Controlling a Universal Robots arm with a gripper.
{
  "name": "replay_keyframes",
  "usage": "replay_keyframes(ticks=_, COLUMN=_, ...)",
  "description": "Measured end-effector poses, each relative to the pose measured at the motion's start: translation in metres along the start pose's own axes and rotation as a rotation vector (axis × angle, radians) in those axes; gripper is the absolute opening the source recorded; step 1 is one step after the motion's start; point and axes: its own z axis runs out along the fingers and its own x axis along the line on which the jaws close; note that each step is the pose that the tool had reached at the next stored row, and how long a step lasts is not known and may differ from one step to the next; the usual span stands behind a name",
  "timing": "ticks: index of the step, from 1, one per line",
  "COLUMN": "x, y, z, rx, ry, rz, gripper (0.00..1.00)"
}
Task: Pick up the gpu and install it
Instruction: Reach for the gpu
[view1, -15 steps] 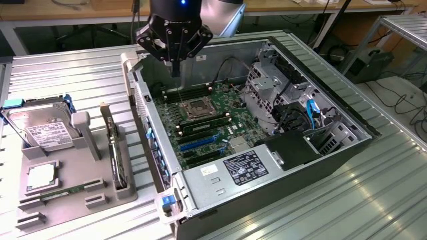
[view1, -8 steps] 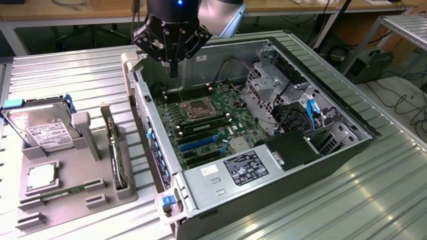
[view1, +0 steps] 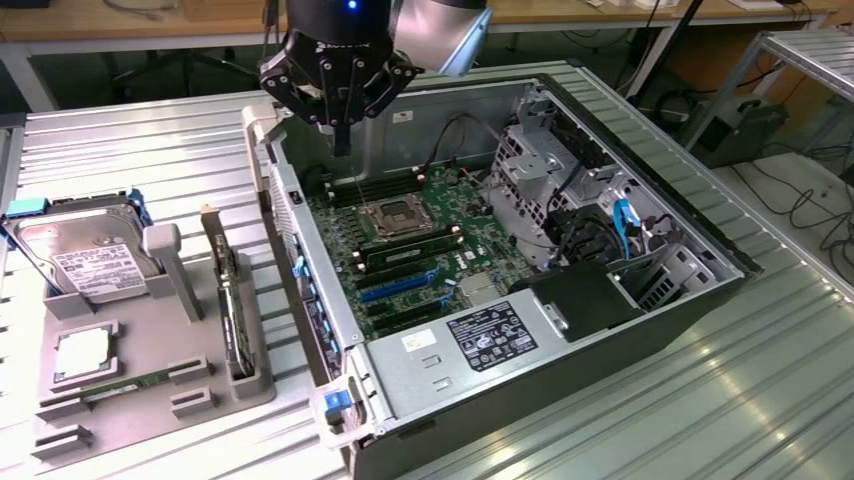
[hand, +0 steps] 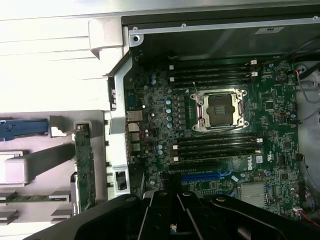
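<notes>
The gripper (view1: 342, 138) hangs over the open computer case (view1: 601, 380), above the motherboard (hand: 225, 130). Its fingers are pressed together with nothing in them. The gpu (view1: 232, 305) stands on its edge in the grey holder (view1: 167, 265) beside the case, well apart from the gripper. To pick it up well, the fingers should probably open, come straight down on the card's top edge, and squeeze gently. White letters on the motherboard look like "DELL". The hard drive (view1: 80, 260) label is too small to read.
</notes>
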Motion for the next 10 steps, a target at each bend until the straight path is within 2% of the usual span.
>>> replay_keyframes(ticks=10, x=0.0066, y=-0.0005, z=-0.0002, rx=0.0, ry=0.0, rz=0.0, gripper=0.11)
